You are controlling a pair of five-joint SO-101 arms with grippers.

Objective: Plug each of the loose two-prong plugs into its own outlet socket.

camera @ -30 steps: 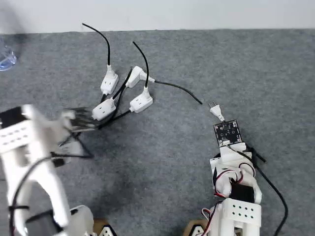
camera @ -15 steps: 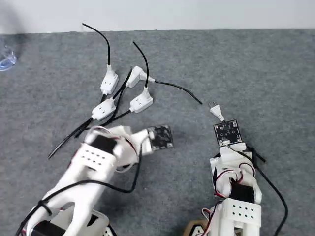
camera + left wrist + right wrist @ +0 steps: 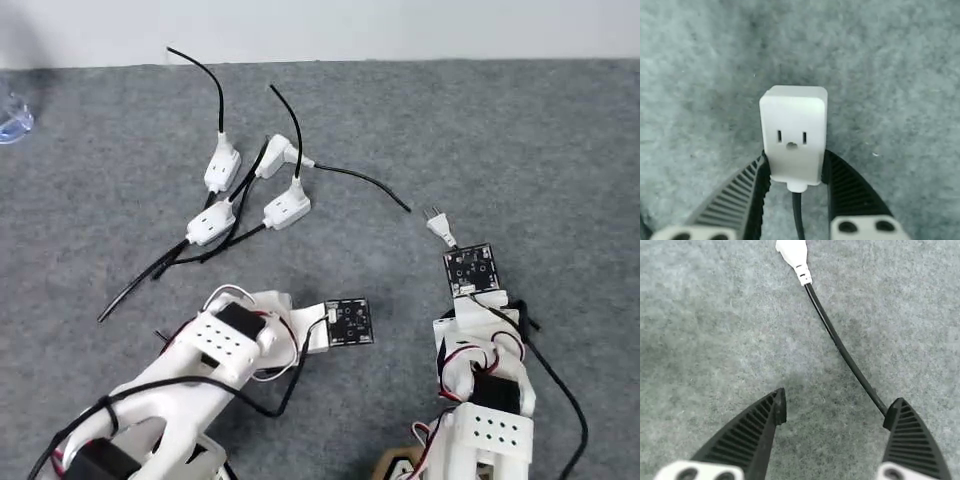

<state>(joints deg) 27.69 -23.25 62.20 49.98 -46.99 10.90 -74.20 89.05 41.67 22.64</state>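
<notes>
Left wrist view, item one: my left gripper (image 3: 795, 160), black ribbed fingers (image 3: 752, 187) closed in on a white rectangular plastic outlet socket (image 3: 794, 132). Both pads press the sides of its cord end, so the jaws stand only as far apart as the block is wide. The socket's face with two slots and a round hole is turned towards my camera. Most of the block juts out past my fingertips.

Item two: thin black cord (image 3: 796, 215), leaving the socket's near end and running back between my left fingers.

Item three: grey carpet-like table covering (image 3: 890, 60), beneath the held socket.

Item four: my right gripper (image 3: 839, 399), jaws spread wide and holding nothing, hanging over the same grey covering.

Item five: white two-prong plug (image 3: 792, 252), lying on the covering ahead of my right fingertips, apart from them. In the high view this plug (image 3: 438, 226) sits just beyond my right wrist.

Item six: black plug lead (image 3: 840, 347), running from the plug back through the open right jaws, passing close to one fingertip; whether it touches I cannot tell.

Item seven: cluster of white cord-ended outlet blocks (image 3: 285, 210), on the covering well ahead of my left gripper.
</notes>
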